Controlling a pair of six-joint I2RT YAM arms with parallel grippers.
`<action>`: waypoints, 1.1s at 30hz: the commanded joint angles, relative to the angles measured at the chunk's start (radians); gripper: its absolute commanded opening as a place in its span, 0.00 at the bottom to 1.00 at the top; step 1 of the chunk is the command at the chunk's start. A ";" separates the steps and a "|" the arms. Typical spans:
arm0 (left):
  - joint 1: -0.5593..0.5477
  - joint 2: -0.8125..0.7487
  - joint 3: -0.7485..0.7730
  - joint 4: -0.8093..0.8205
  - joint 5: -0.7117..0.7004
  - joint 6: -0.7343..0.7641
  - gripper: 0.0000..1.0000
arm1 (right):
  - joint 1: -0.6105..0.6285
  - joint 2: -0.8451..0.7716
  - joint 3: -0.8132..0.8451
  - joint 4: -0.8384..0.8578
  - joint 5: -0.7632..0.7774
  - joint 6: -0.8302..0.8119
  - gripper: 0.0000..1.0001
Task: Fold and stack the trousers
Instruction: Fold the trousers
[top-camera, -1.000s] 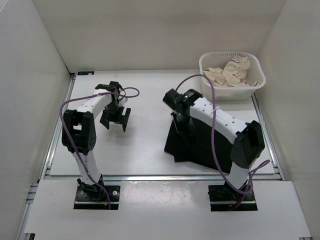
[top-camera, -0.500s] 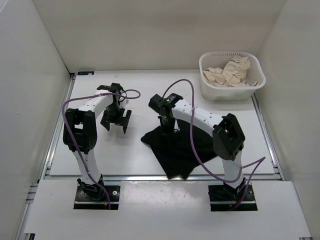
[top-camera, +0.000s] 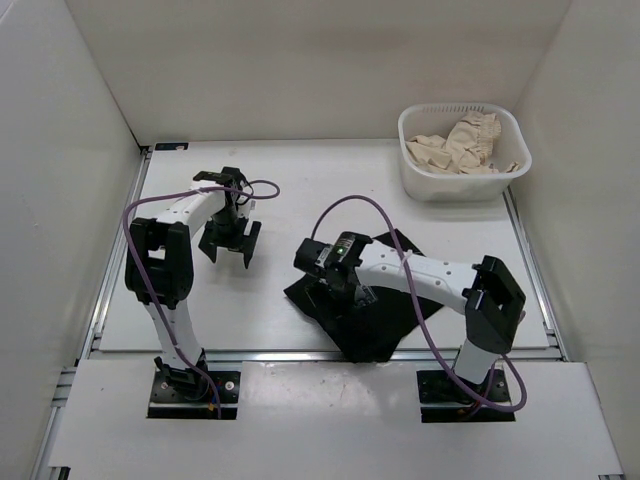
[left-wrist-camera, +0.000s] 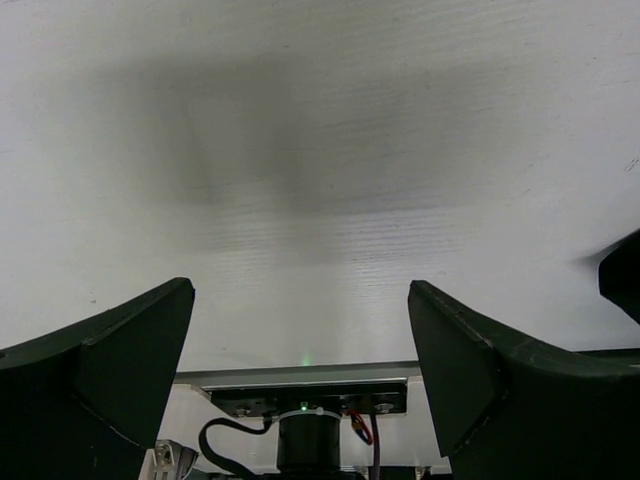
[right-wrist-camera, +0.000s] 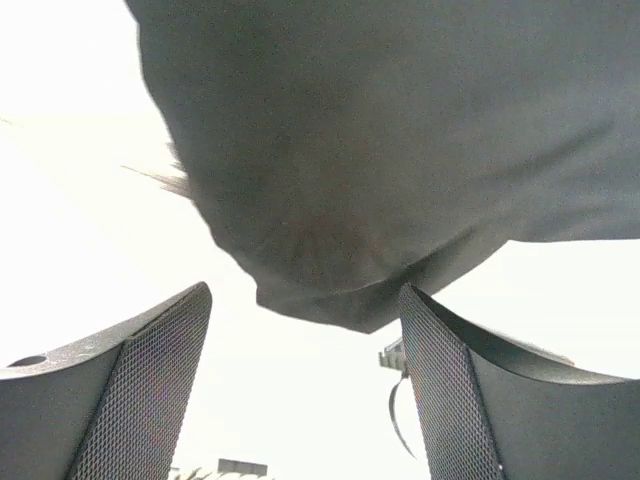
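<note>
One pair of black trousers (top-camera: 375, 325) lies in a flattened, partly folded bundle on the tabletop (top-camera: 290, 190), close to its near edge and right of the middle. Two arms work here. The right end effector (top-camera: 335, 288) hangs over the left end of the trousers; the right wrist view shows its two fingers (right-wrist-camera: 140, 390) spread apart, a dark edge of the cloth between them but not clamped. The left end effector (top-camera: 230, 243) hovers over bare tabletop towards the left edge, well apart from the trousers, its two fingers wide apart on nothing. One white basket (top-camera: 450, 188) stands in the far right corner, holding cream frilled cloth (top-camera: 460, 145); I cannot count the pieces.
</note>
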 joint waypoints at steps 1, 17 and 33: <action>0.002 -0.061 0.030 -0.015 -0.018 -0.001 1.00 | 0.013 -0.055 0.091 0.043 0.000 -0.094 0.80; -0.729 -0.147 0.117 0.048 0.048 -0.001 1.00 | -0.869 -0.296 -0.372 0.473 -0.105 -0.051 0.56; -0.644 0.010 -0.175 0.405 -0.341 -0.001 1.00 | -0.888 -0.127 -0.600 0.616 -0.180 0.171 0.55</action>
